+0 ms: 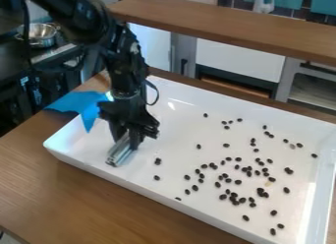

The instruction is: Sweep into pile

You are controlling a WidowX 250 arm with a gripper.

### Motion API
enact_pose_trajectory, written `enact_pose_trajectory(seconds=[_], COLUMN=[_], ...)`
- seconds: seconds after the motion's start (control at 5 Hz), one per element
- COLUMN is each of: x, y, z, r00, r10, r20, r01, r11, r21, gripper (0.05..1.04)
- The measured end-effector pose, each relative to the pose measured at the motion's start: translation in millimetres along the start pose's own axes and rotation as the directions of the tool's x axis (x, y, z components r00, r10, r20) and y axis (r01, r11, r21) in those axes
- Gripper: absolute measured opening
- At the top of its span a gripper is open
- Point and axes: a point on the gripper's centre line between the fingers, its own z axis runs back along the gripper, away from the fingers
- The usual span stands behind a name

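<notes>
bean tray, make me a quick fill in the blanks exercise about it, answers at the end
1. The tray under the black beans is coloured ____.
2. The sheet hanging over the tray's rim is coloured ____.
3. As the camera sees it, the gripper holds the silvery tool to the ____ of the beans.
4. The beans lie scattered, not swept into one ____.

Missing words: white; blue; left; pile
</notes>
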Motion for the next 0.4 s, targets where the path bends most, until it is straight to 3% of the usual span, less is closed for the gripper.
enact_pose_trajectory(seconds=[0.4], x=[-18.3], y=[-18.2], z=[3.5], r00=[0.999], r10=[-0.041], r20=[-0.021], r01=[0.041], r11=[0.999], r21=[-0.011], gripper=[0.370])
